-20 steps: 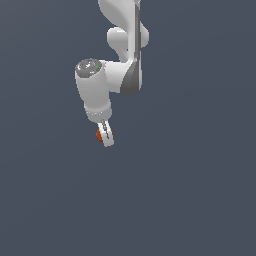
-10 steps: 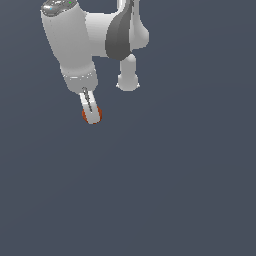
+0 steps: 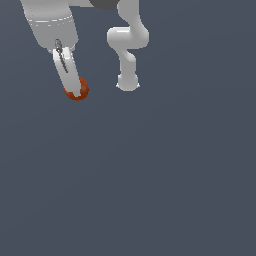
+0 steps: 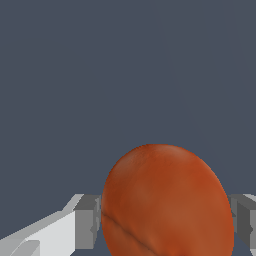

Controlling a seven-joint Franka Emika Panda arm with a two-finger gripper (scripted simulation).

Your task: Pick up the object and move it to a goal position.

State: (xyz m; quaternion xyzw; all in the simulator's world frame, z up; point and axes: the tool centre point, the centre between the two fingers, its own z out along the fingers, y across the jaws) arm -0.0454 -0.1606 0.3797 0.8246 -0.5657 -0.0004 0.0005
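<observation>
The object is a small rust-red ball [image 3: 81, 90], held at the tip of my gripper [image 3: 75, 91] near the exterior view's upper left. One white finger [image 3: 68, 72] covers most of it there. In the wrist view the ball [image 4: 167, 202] fills the space between the two grey pads [image 4: 88, 221], which press on its two sides. The gripper is shut on the ball and hangs above the dark grey floor [image 3: 150, 175].
The arm's white base and lower links [image 3: 127, 55] stand to the exterior view's right of the gripper. The dark grey floor stretches in every direction, with no other object in view.
The gripper has carried the ball toward the exterior view's upper left over the last second. The hand now looks much larger in that view.
</observation>
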